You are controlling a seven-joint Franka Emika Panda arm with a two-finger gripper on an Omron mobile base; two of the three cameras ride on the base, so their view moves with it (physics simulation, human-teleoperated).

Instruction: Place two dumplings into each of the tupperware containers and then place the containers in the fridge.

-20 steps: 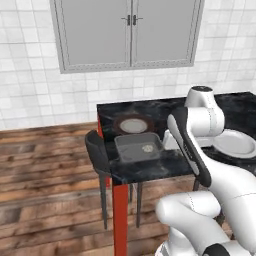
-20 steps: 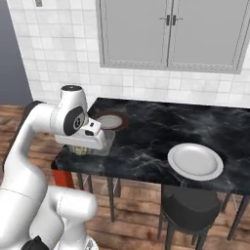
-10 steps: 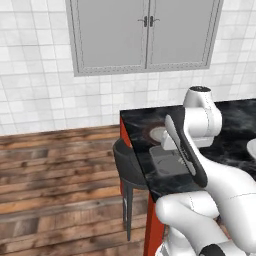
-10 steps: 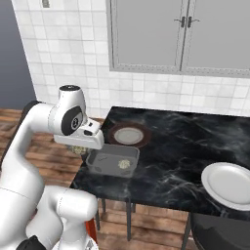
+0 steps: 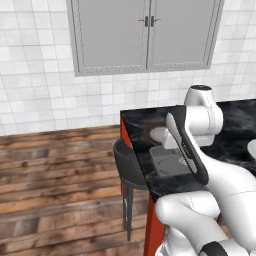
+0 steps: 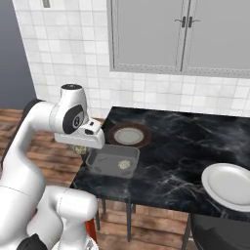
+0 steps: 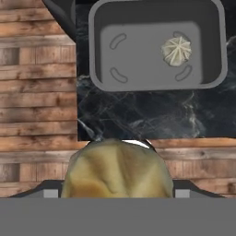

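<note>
A dark grey tupperware container point(image 7: 138, 55) lies at the corner of the black marble table point(image 6: 185, 146), with one dumpling point(image 7: 176, 50) inside it near one end. The same container point(image 6: 105, 162) and its dumpling point(image 6: 124, 164) appear in the right base view. My gripper point(image 7: 118, 186) is shut on a second dumpling point(image 7: 118, 166), which bulges large and pale between the fingers. The hand point(image 6: 80, 139) hangs just off the table's edge, beside the container and over the wooden floor. In the left base view the arm partly covers the container point(image 5: 167, 165).
A brown-rimmed round plate point(image 6: 128, 135) sits just behind the container. A white plate point(image 6: 229, 184) lies at the table's right. A dark chair point(image 5: 127, 170) stands against the table's left side. A grey double-door wall cabinet point(image 5: 145, 32) hangs above, and wooden floor point(image 5: 55, 175) spreads left.
The base has driven, so both base views have shifted and the table now sits further right in them. The gripper still holds its dumpling beside the container.
</note>
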